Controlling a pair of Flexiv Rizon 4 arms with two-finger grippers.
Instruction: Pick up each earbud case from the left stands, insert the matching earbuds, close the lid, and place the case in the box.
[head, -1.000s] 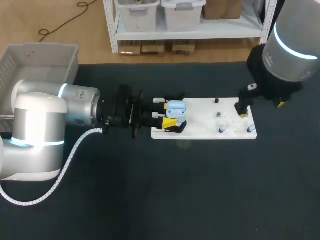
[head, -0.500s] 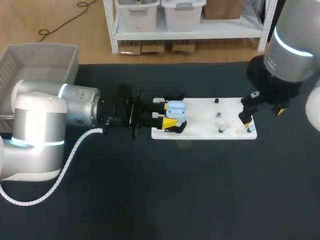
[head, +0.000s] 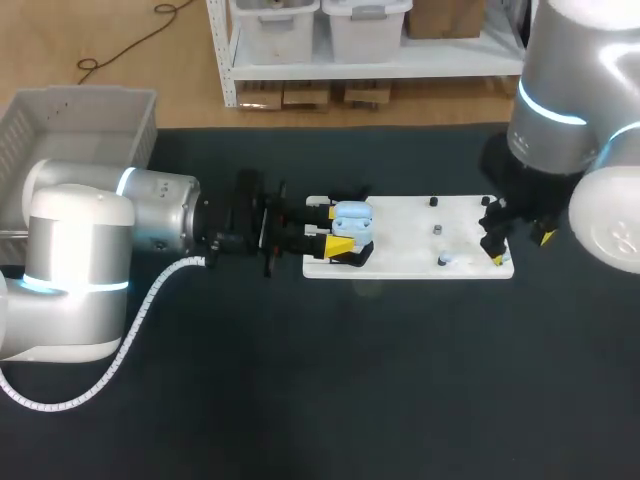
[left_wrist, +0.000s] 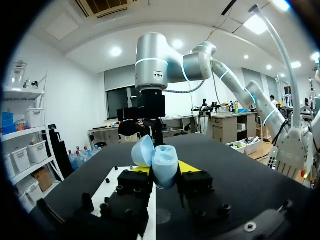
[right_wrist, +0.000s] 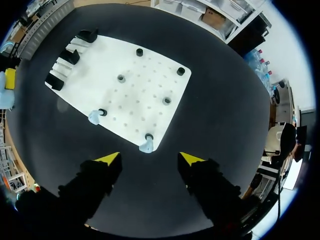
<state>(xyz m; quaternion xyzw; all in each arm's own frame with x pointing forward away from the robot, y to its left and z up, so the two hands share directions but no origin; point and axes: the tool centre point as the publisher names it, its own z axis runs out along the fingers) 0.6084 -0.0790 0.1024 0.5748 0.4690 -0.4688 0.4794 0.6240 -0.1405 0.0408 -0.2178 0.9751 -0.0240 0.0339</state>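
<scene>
My left gripper lies level over the left end of the white board, shut on a light blue earbud case whose lid stands open. In the left wrist view the case sits between the fingers of that gripper. My right gripper hangs open at the board's near right corner. In the right wrist view a pale blue earbud on a peg lies just ahead of the gap of this gripper. A second earbud rests further along the board's edge.
Black case stands line the board's left end, and small black pegs dot its surface. A grey crate sits at the table's far left corner. Dark tabletop spreads in front of the board.
My right arm has come nearer and lower, from above the board's right edge to its near right corner. The left arm and the case have stayed put.
</scene>
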